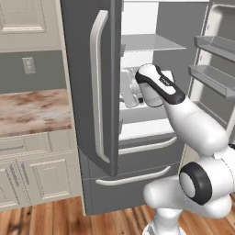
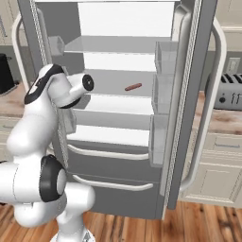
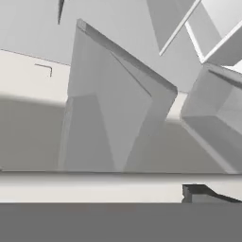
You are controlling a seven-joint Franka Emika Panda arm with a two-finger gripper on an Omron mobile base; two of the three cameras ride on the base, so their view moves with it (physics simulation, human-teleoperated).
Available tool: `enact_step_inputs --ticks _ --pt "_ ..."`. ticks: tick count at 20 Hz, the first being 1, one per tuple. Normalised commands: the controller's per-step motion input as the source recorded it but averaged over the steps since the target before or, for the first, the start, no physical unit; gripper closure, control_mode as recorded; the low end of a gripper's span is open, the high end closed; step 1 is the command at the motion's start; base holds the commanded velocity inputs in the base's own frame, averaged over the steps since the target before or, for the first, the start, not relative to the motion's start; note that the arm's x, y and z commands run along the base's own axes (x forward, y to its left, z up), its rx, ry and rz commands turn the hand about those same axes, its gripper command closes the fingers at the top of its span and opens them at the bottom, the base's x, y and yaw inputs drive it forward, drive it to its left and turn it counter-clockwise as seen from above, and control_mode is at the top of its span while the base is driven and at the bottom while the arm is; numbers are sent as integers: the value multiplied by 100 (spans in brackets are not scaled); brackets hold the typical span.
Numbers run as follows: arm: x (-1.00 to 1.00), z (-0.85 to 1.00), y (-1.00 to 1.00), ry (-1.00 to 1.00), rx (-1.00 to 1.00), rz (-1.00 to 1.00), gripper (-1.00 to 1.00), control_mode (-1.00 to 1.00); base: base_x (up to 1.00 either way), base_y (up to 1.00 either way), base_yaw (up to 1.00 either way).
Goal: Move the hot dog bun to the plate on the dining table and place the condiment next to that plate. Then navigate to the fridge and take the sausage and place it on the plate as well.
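Note:
The fridge (image 1: 82, 69) stands with both doors open, its pale shelves (image 2: 113, 104) bare but for the sausage (image 2: 133, 87), a thin reddish-brown cylinder lying on a middle shelf towards the right. My arm reaches into the fridge at that shelf's height. My gripper (image 1: 130, 94) is at the shelf's left side, well left of the sausage. In the hand view one dark fingertip (image 3: 196, 192) stands far off the middle, with nothing between the jaws, and clear fridge door bins lie ahead. The hot dog bun, plate, dining table and condiment are out of view.
Door bins (image 1: 215, 69) hang on the right door, across the fridge from my forearm. The left door (image 2: 33, 42) stands beside my hand. A marbled counter (image 1: 32, 110) on cream cabinets lies left of the fridge. A toaster (image 2: 229, 92) sits on the counter to the right.

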Motion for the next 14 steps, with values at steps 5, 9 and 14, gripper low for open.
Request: enact_step_inputs --ticks 5,9,14 --pt "-6 0 90 0 0 3 -100 -100 0 0 0" --pt "-8 0 93 0 0 2 -100 -100 0 0 0" --pt "-6 -3 94 0 0 1 -100 -100 0 0 0"
